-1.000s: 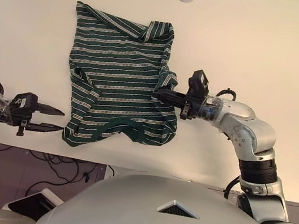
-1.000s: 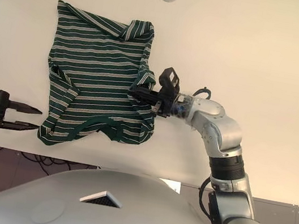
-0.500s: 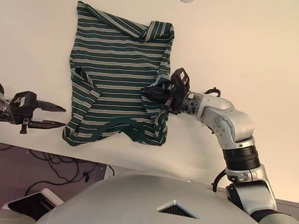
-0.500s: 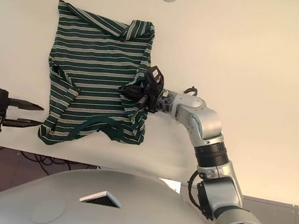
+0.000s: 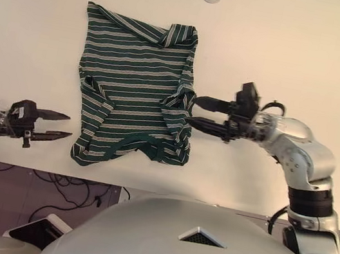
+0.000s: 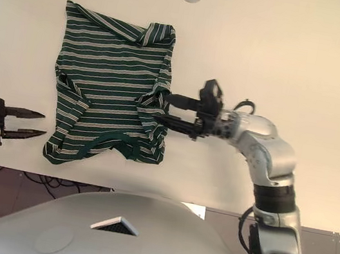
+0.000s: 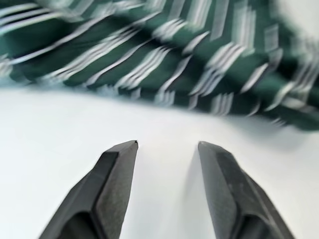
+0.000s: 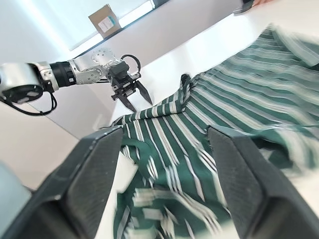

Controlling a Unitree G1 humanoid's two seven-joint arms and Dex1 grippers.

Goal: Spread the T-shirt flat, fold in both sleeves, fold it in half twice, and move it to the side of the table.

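two halving folds plus move to table (image 5: 299, 57) side not yet done, i judge. t-shirt (image 5: 134, 88) lies centre-left of frame, rumpled, both sleeves seemingly tucked in. my right gripper (image 5: 192, 108) spread, empty, at shirt's right edge; my left gripper (image 5: 69, 126) spread, near lower-left shoulder.

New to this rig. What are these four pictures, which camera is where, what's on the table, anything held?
It is a humanoid robot with two arms, each ending in a two-finger gripper. The two wide pictures come from a camera on its head, looking down at a table. The two close ones come from wrist cameras. A green striped T-shirt lies rumpled on the table. The right gripper is open at the shirt's right edge; the left gripper is open beside its near left corner. Nothing is held.
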